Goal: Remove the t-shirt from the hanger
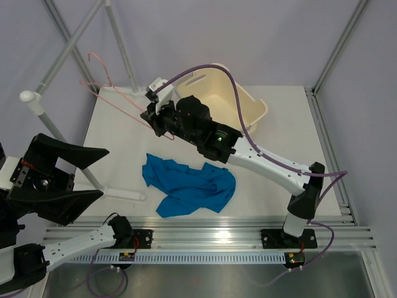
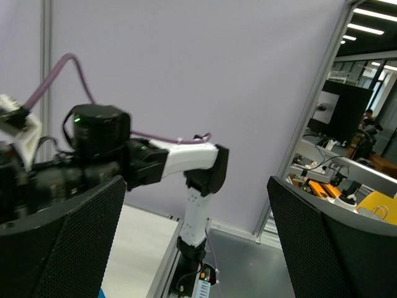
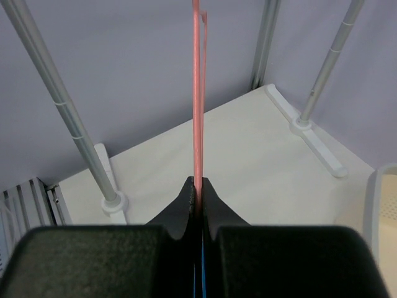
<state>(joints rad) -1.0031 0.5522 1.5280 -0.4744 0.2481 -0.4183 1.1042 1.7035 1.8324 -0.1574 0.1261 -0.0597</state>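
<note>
Looming closest under the overhead camera, the black two-finger left gripper (image 1: pixel 102 174) hangs to the left of the cream plastic basket (image 1: pixel 251 102) and nearer the arm bases than it. Its mesh-faced fingers (image 2: pixel 62 248) are spread wide, with nothing between them.

Under the basket lies the white rectangular table (image 1: pixel 124 143), and the basket stands at its far middle part. The white and black right arm (image 1: pixel 267 164) reaches from its base, nearer than the basket, diagonally past the basket's left side. The grey metal rack poles (image 1: pixel 68 43) rise well to the left of the basket, two of them crossing high up.

The plain bright blue fabric t-shirt (image 1: pixel 189 186) lies crumpled flat on the table, nearer the arm bases than the basket and well apart from it, off the hanger entirely.

The black right gripper (image 3: pixel 197 192) sits just beside the basket's left wall. Its jaws are pinched tight on the thin pale pink wire hanger (image 3: pixel 197 93), which stretches from the gripper leftward, away from the basket, toward the poles. Whether the hook rests on a pole cannot be told.
</note>
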